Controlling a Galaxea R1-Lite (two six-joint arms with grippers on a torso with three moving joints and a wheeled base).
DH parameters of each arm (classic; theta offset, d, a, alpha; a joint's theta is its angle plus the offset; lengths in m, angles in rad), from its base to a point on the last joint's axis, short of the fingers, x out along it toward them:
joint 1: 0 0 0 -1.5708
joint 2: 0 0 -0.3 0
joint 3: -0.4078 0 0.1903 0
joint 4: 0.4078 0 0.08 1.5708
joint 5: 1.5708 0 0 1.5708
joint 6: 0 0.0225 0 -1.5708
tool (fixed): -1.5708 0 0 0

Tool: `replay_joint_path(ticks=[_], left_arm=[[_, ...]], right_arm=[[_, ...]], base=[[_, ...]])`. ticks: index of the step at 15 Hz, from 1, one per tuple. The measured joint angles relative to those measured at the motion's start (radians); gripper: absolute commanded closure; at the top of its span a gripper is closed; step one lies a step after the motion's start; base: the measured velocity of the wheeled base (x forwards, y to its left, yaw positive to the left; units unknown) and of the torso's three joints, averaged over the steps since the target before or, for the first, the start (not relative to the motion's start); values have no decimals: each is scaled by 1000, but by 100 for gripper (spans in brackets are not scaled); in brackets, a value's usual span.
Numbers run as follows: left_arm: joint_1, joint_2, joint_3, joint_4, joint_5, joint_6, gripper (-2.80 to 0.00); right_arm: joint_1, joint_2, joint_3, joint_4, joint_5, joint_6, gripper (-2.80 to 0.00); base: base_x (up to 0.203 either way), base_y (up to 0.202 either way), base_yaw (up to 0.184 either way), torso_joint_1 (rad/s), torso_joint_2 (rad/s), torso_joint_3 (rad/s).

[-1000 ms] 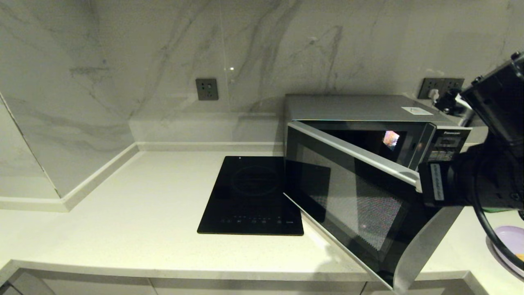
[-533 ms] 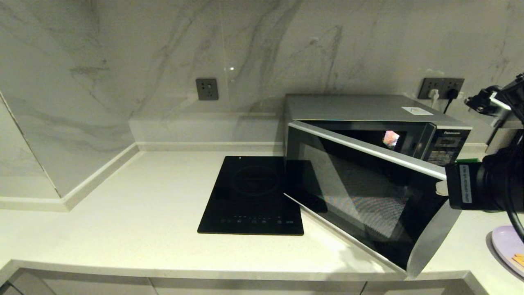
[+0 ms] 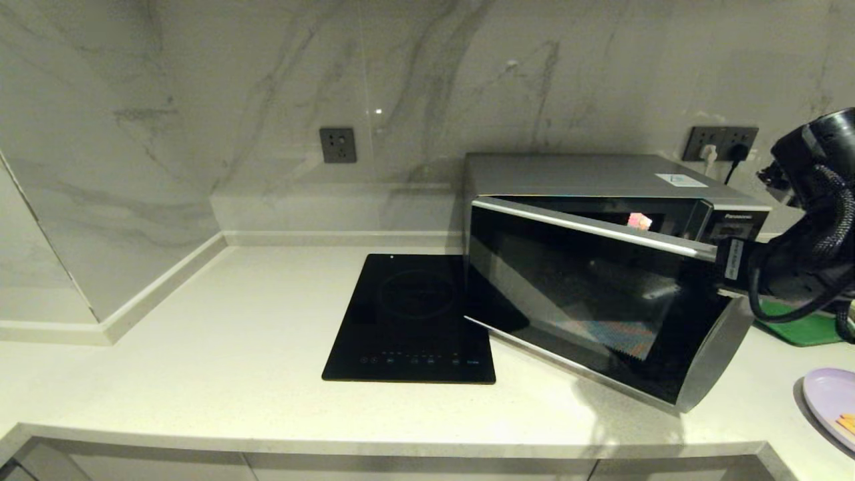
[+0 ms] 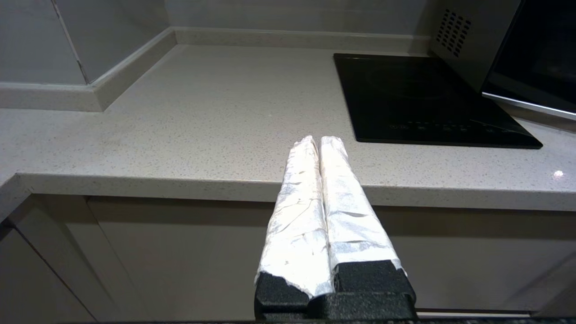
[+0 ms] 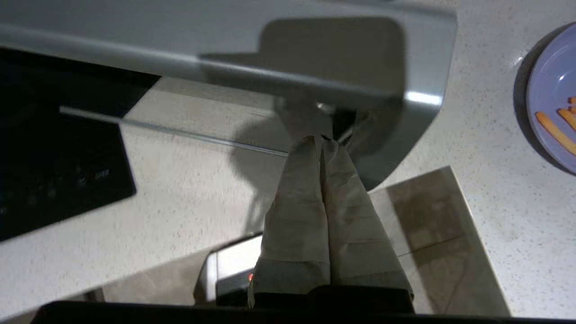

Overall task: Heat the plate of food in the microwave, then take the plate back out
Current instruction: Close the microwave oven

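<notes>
The silver microwave [image 3: 601,175] stands at the back right of the counter, its dark glass door [image 3: 588,300] partly ajar. My right gripper [image 5: 321,140] is shut with nothing in it, its tips against the door's curved silver trim [image 5: 418,67]; in the head view only the arm [image 3: 795,267] shows by the door's free edge. The pale lilac plate of food [image 3: 831,407] lies on the counter at the far right, with orange sticks on the plate [image 5: 551,108]. My left gripper [image 4: 319,139] is shut and empty, parked low before the counter's front edge.
A black induction cooktop [image 3: 414,321] lies left of the microwave, partly under the door. A green tray [image 3: 798,327] sits behind my right arm. Tiled floor shows under my right gripper. Wall sockets [image 3: 337,145] are on the marble wall.
The microwave door has swung from wide open towards the oven. My right arm has followed its free edge backwards. The plate has stayed on the counter.
</notes>
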Motion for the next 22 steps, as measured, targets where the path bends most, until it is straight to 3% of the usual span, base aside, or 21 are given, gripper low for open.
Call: replay_joint_path(ticks=[5,13,22], left_arm=[[0,0,0,0,0,0,0],[0,0,0,0,0,0,0],[0,0,0,0,0,0,0]], right_arm=[[-101,88,30,-264,4,7,0],[-127,264,1,-572,0,6,0],[-166,385,-153,-591,-3,21,0]], base=[[0,0,0,0,0,0],[0,0,0,0,0,0],[0,0,0,0,0,0]])
